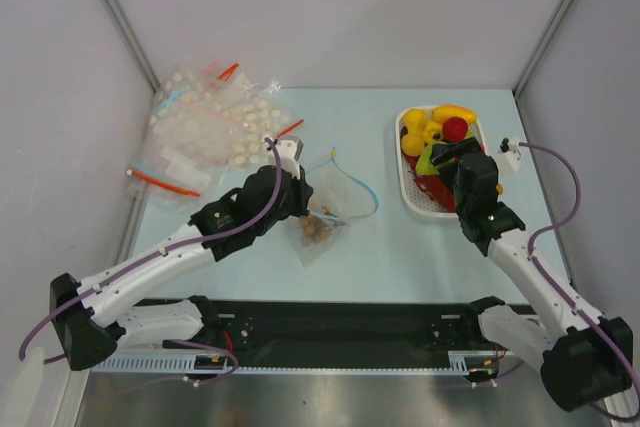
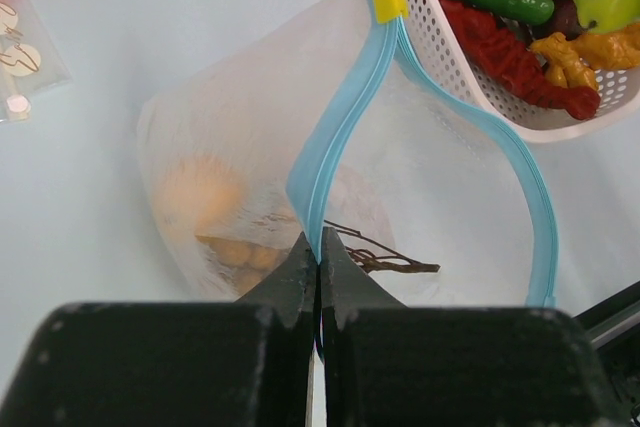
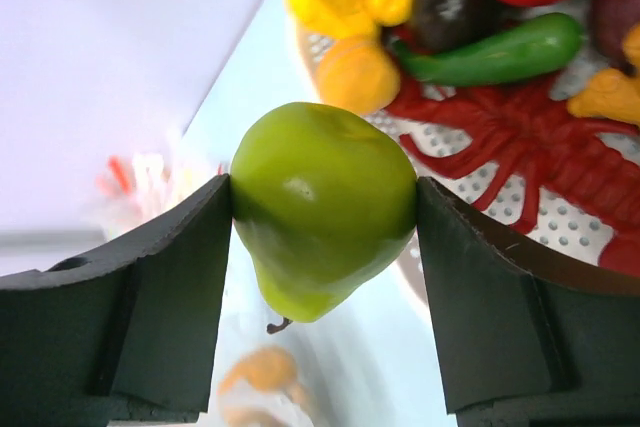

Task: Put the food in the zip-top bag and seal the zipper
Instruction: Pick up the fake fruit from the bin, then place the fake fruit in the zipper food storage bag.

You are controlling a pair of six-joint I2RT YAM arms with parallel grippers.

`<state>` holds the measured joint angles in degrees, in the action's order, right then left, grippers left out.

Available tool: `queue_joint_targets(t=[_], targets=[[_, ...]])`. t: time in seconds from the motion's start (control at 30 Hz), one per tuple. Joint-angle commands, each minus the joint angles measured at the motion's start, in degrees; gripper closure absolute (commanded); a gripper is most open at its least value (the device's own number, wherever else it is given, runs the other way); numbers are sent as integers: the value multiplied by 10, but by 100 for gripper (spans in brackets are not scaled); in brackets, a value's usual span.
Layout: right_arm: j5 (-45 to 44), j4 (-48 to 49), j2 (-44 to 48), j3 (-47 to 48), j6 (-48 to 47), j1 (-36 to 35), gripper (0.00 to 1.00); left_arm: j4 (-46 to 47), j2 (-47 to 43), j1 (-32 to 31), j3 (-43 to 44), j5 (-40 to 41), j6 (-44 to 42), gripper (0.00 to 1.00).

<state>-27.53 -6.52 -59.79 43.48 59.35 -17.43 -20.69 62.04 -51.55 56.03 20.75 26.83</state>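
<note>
The clear zip-top bag [image 1: 335, 197] lies open at the table's middle with orange food [image 2: 195, 192] and a brown twig-like piece inside. My left gripper [image 2: 318, 252] is shut on the zipper [image 2: 335, 122], the light blue strip, and holds the mouth up. My right gripper [image 3: 322, 192] is shut on a green pear [image 3: 320, 202] above the white tray. In the top view the pear [image 1: 430, 160] sits at the right gripper [image 1: 442, 157]. More food fills the tray [image 1: 406, 185]: a red lobster [image 3: 520, 137], a green cucumber [image 3: 490, 52], yellow pieces [image 1: 450, 112] and a red fruit [image 1: 456, 128].
A heap of other clear bags [image 1: 210, 122], several with red strips, lies at the back left. The tray's perforated wall [image 2: 445, 52] stands close to the bag's mouth on its right. Grey walls close in the table on three sides.
</note>
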Motion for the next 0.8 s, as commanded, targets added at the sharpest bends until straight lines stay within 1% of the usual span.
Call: queue_joint_targets(t=[0.0,0.03,0.13,0.17,0.23,0.27,0.3,0.37,0.4,0.47,0.5,0.53,0.63,0.77], targets=[[98,103,61,-39,-127,-12,66,16,7,3,4,-9,-10,100],[113,124,71,-45,-152,-17,69,15,11,3,5,-10,-12,100],[182,154,103,-56,-200,-34,69,16,19,3,7,-13,-16,100],[240,167,113,-59,-215,-36,69,18,19,3,7,-16,-17,100],[308,209,120,-64,-237,-45,67,20,21,3,8,-26,-23,100],[374,225,122,-65,-257,-48,67,21,24,3,8,-29,-25,100],[400,256,126,-66,-268,-60,67,21,24,3,8,-32,-27,100],[450,279,127,-66,-300,-82,66,23,28,3,10,-41,-31,100],[460,293,126,-63,-313,-94,66,24,27,3,11,-43,-33,100],[471,300,122,-60,-347,-140,66,24,28,3,12,-50,-34,100],[470,301,115,-58,-378,-155,65,27,26,3,12,-53,-35,100],[470,301,111,-53,-394,-189,65,27,25,3,10,-55,-37,100],[483,298,86,-39,-435,-232,64,33,18,3,7,-65,-40,100],[489,282,50,-21,-455,-248,65,41,4,3,0,-71,-41,100]])
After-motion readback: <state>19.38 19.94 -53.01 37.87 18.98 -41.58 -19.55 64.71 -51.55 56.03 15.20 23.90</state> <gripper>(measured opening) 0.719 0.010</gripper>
